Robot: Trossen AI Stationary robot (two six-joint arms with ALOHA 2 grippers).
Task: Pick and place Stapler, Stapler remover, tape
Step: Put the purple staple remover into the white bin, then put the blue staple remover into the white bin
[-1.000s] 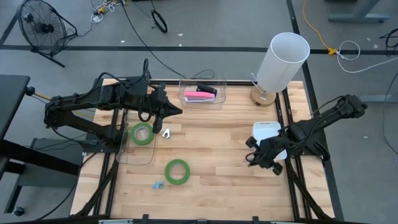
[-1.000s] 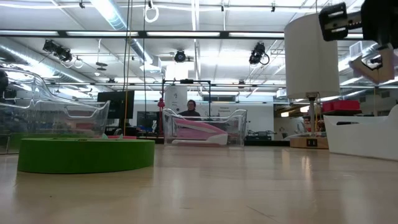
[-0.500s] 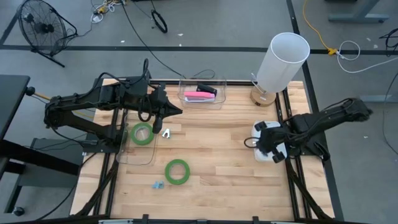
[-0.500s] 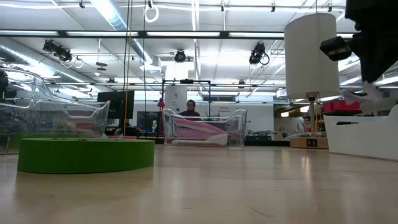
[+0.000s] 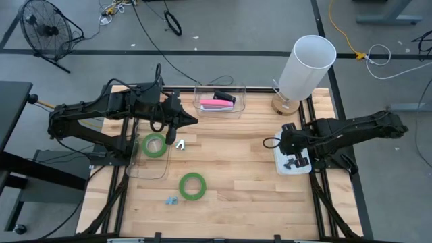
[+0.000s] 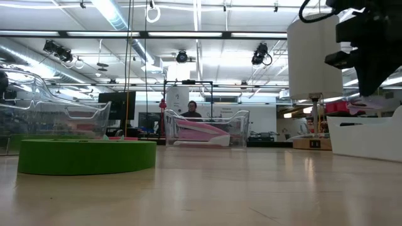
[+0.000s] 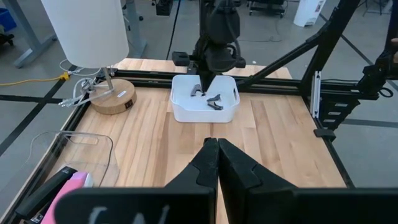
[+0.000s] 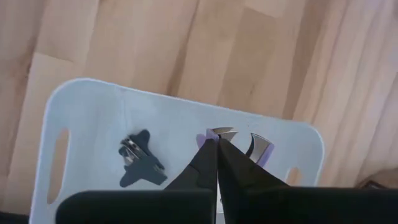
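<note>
Your right gripper [image 5: 295, 150], clenched, hangs over the white bin [image 5: 281, 166], centre-right. The purple stapler remover [image 8: 256, 149] it holds is light, slippery; pinch its sides.

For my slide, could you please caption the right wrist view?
Right claw, shut on one staple remover, over the white bin holding another.

Even overhead light, soft shadows, bright ceiling glare.

worktop [image 5: 236, 169]: pale wood planks, smooth, satin
white bin [image 8: 81, 118]: matt plastic
clear tray [image 5: 237, 101]: glossy transparent plastic
</note>
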